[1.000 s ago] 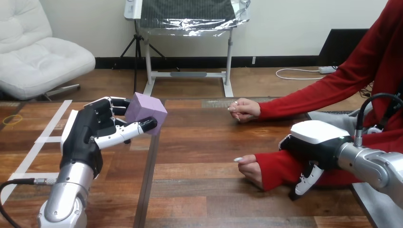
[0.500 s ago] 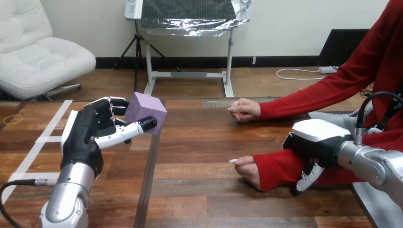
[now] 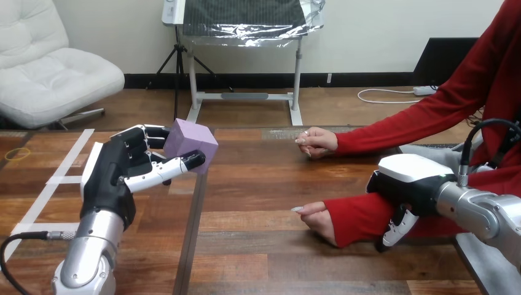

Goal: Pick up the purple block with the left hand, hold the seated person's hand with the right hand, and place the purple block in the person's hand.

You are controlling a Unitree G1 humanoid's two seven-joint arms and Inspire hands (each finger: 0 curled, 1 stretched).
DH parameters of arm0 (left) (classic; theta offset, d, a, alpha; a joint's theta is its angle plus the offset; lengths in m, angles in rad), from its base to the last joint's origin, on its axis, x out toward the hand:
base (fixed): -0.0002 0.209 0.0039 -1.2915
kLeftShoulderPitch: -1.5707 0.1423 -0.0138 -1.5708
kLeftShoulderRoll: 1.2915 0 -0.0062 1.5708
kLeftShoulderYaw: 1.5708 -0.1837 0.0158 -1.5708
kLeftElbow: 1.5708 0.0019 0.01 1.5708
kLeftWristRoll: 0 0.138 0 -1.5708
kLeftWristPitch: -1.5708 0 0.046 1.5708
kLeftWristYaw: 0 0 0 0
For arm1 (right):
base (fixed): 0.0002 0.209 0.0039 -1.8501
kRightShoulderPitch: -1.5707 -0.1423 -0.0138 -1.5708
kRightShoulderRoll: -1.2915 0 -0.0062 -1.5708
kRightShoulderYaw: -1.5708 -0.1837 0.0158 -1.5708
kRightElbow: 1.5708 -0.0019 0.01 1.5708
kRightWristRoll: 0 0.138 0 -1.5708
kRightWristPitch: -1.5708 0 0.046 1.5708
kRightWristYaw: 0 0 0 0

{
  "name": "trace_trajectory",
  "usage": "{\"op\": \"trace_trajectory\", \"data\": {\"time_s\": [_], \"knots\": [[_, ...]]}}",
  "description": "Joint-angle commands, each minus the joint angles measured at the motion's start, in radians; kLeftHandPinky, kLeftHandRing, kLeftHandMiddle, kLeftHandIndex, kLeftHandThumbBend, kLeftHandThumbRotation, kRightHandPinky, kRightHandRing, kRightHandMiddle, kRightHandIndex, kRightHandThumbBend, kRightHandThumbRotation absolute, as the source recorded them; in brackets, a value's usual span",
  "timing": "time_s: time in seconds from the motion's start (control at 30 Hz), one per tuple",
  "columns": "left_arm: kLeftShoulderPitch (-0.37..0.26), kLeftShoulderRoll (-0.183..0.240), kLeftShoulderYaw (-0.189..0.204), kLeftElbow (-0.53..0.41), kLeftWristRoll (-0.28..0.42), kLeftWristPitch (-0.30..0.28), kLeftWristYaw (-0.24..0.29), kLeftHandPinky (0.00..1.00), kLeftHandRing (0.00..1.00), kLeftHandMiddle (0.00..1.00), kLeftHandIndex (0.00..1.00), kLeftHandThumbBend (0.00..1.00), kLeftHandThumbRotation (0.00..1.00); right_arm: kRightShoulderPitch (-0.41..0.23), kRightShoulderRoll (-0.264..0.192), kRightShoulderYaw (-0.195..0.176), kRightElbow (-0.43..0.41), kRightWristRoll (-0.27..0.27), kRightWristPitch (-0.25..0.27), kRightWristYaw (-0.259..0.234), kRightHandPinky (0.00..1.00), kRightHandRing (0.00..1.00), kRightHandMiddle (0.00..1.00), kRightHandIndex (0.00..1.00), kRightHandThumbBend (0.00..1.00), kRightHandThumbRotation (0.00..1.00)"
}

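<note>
Above the table [image 3: 270,184], left hand [image 3: 113,175] clasps purple block [image 3: 191,142] — whether right hand [image 3: 411,181] grips anything, unclear.

1. A wooden table [image 3: 264,178] of brown planks spans the view.
2. White tape strips [image 3: 74,150] lie crossed on its left part.
3. A small yellow ring [image 3: 16,153] lies near the tape.
4. A dark seam [image 3: 191,233] divides the tabletop.

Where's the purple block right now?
Head view, left side: the purple block is pinched between the left hand's fingers and thumb, above the table, well left of the person's farther hand.
</note>
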Motion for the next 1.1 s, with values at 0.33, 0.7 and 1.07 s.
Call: {"op": "trace_trajectory", "data": {"time_s": [0.33, 0.7, 1.07], "knots": [[-0.047, 0.001, 0.011, -0.031, -0.003, -0.030, 0.001, 0.24, 0.30, 0.36, 0.38, 0.46, 0.00, -0.054, -0.010, -0.021, 0.021, 0.039, -0.014, -0.021, 0.21, 0.26, 0.33, 0.33, 0.80, 0.15], [-0.049, 0.004, 0.009, -0.019, 0.004, -0.044, -0.001, 0.24, 0.30, 0.36, 0.38, 0.45, 0.00, -0.057, -0.027, -0.034, 0.001, 0.059, -0.035, -0.046, 0.21, 0.26, 0.32, 0.30, 0.79, 0.20], [-0.053, -0.002, 0.012, -0.012, -0.005, -0.038, -0.001, 0.24, 0.30, 0.36, 0.38, 0.45, 0.00, -0.054, -0.041, -0.060, -0.023, 0.090, -0.071, -0.066, 0.16, 0.21, 0.27, 0.27, 0.78, 0.23]]}}
